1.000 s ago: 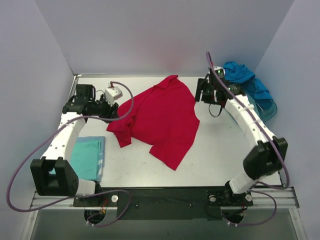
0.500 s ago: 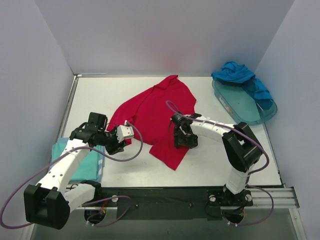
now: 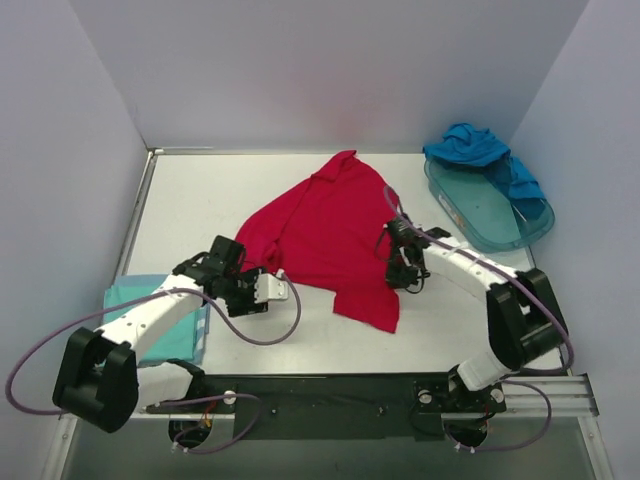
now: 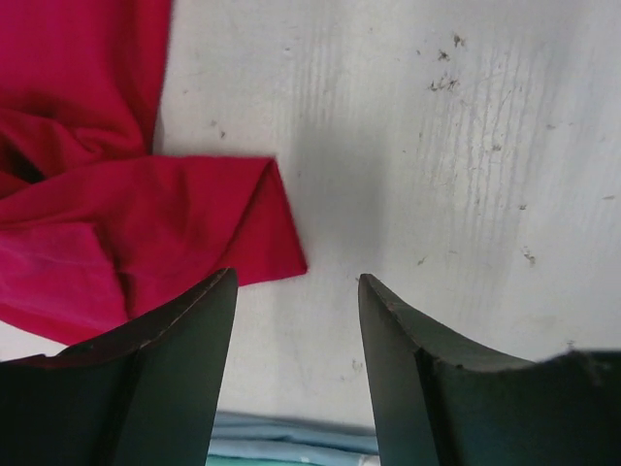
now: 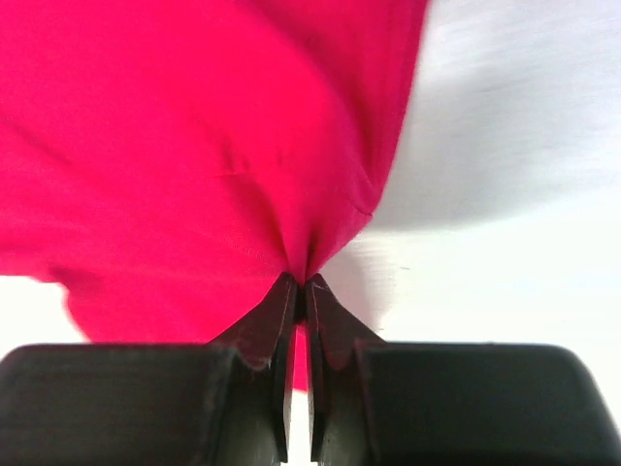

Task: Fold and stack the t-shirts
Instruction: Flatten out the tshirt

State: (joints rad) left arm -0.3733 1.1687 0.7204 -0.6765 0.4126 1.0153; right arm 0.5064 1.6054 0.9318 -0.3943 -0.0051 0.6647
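The white table [image 3: 200, 200] fills the floor of the walled cell. Spread across its middle lies the red t-shirt [image 3: 320, 235], crumpled, its collar end toward the far edge and a lower corner trailing toward the near edge. At the far right stands a translucent teal tray [image 3: 495, 215], with the blue t-shirt [image 3: 475, 145] bunched over its far rim and right side. The pale aqua t-shirt [image 3: 165, 320] lies folded flat at the near left, partly under the left arm. The right gripper [image 3: 405, 280] sits on the red shirt's right edge, its fingers clenched together on a pinch of red cloth [image 5: 194, 146]. The left gripper [image 3: 275, 290] is low at the shirt's near left corner, fingers spread and holding nothing, bare table between them and a folded red flap [image 4: 126, 243] just beside the left finger.
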